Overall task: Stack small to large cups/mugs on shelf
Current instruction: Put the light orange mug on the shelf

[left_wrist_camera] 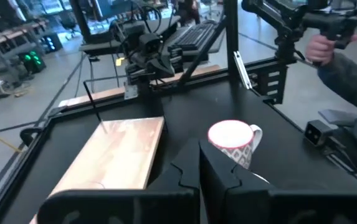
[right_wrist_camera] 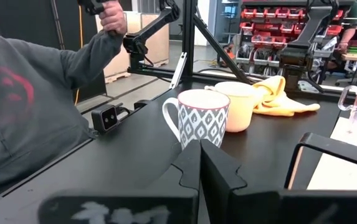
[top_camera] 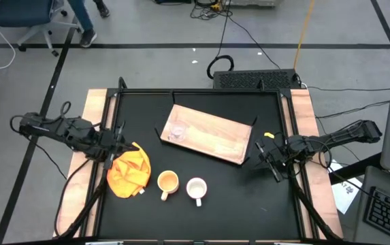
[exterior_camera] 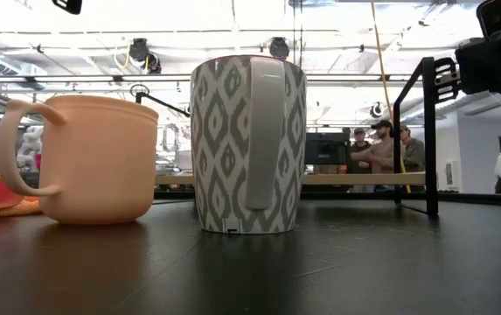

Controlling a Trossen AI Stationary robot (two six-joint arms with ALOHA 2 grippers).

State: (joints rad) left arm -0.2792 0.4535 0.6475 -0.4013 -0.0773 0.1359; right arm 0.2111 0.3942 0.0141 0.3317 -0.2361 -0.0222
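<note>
- Left gripper (top_camera: pixel 118 144): it sits at the table's 9 o'clock edge, just beside the cloth (top_camera: pixel 128 171). In its wrist view the fingers (left_wrist_camera: pixel 184 180) meet with no gap and hold nothing.
- Cloth: one, orange-yellow, crumpled at about 8 o'clock on the table (top_camera: pixel 201 211). It is no part of the stack.
- Yellow mug (top_camera: pixel 167 182): one, standing at about 6 o'clock near the front edge, right of the cloth, handle toward the front. It is on the black top, not on the shelf (top_camera: pixel 215 135).
- Glass (top_camera: pixel 177 130): one, tiny and clear, upright on the shelf's left end, at about 11 o'clock from the table's middle. It appears to be the only vessel already placed.
- White mug (top_camera: pixel 196 188): one, patterned grey on the outside, just beside the yellow mug and apart from it, also at 6 o'clock on the bare top.
- Shelf: one light-wood board, lying tilted across the table's middle, carrying only the glass.
- Right gripper (top_camera: pixel 274 158): it waits at the 3 o'clock edge, just off the shelf's right end. Its fingers (right_wrist_camera: pixel 194 165) are pressed together and empty.
- Progress, as I judge it: early. Of three vessels, one stands on the shelf and two mugs are left to move, and nothing is nested yet.
- A person's sleeve (right_wrist_camera: pixel 28 112) shows beyond the table in the wrist views.
</note>
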